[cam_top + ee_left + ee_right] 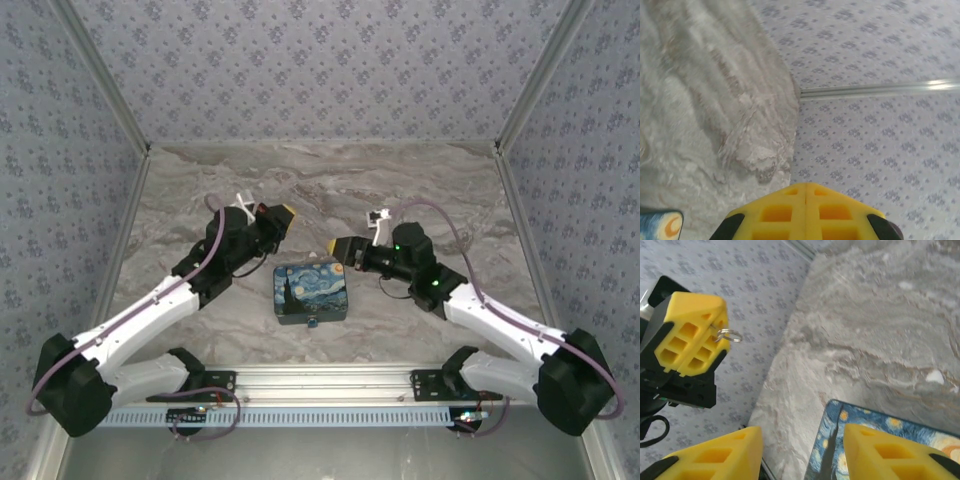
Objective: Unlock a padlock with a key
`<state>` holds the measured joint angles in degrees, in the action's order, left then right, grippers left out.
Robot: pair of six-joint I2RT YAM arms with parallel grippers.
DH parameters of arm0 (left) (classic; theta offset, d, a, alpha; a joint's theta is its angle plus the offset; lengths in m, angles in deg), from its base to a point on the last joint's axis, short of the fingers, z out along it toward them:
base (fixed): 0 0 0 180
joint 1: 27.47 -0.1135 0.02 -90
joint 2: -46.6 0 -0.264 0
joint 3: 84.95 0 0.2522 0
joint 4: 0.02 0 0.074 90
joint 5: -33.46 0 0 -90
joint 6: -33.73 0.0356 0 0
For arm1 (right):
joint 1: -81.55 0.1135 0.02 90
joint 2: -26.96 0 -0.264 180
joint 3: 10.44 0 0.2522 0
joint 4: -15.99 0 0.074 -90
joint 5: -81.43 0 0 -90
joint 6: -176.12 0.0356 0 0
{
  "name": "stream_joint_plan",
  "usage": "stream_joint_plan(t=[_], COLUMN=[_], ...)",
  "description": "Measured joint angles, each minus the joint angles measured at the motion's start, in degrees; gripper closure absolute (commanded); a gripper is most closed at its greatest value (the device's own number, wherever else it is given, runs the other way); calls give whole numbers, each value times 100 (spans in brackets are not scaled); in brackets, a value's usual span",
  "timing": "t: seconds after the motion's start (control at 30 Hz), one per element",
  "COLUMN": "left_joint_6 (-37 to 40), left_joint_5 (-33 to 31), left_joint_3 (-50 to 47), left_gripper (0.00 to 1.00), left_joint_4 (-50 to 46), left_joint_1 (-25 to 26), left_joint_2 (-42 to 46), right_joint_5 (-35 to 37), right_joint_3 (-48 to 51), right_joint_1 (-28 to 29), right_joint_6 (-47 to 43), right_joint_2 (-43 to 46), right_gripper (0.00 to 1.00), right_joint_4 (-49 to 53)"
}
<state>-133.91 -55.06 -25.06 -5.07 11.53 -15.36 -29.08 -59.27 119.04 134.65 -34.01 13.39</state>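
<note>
From above and behind the arm bases, the top camera looks down on the whole table point(400, 190). The left wrist camera peers past the left tool point(806, 212) toward a wall corner. The right wrist camera sits close over the painted box point(829, 445), which both wrist views share.

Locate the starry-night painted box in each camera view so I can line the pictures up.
Top external: painted box at centre, between the two arms.
Left wrist: its corner at the bottom-left edge.
Right wrist: along the bottom, right of centre, seen past the open right gripper.
Shared landmark: the yellow left gripper, shut on a key ring.
</note>
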Motion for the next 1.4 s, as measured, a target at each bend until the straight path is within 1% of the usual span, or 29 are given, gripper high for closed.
stream_joint_plan(t=[0.1, 0.17, 0.33, 0.47, 0.7, 0.93, 1.03, 1.23, 1.4], left_joint_6=[953, 1534, 2527, 2983, 3268, 3329, 3329, 3335, 3373], left_joint_5=[162, 328, 796, 1191, 1613, 1698, 1700, 1700, 1700], left_joint_3=[293, 468, 592, 592, 669, 669, 669, 669, 669], left_gripper=[100, 100, 100, 100, 100, 100, 100, 100, 100], left_joint_4=[-13, -20, 20, 107, 337, 437, 444, 442, 437], left_joint_1=[0, 0, 13, 79, 212, 238, 238, 238, 238], left_joint_2=[92, 149, 208, 208, 151, 149, 149, 149, 149], right_joint_5=[-339, -551, -1029, -1274, -1453, -1534, -1534, -1530, -1526], right_joint_3=[168, 179, 170, -17, -557, -660, -660, -660, -654], right_joint_1=[-293, -393, -476, -466, -229, -39, -22, -24, -76], right_joint_6=[22, 48, 127, 256, 363, 507, 549, 597, 632], right_joint_2=[243, 310, 337, 177, -363, -726, -769, -769, -728], right_gripper=[38, 35, 35, 37, 42, 57, 63, 69, 76], right_joint_4=[-505, -876, -1659, -2144, -2573, -2682, -2684, -2721, -2721])
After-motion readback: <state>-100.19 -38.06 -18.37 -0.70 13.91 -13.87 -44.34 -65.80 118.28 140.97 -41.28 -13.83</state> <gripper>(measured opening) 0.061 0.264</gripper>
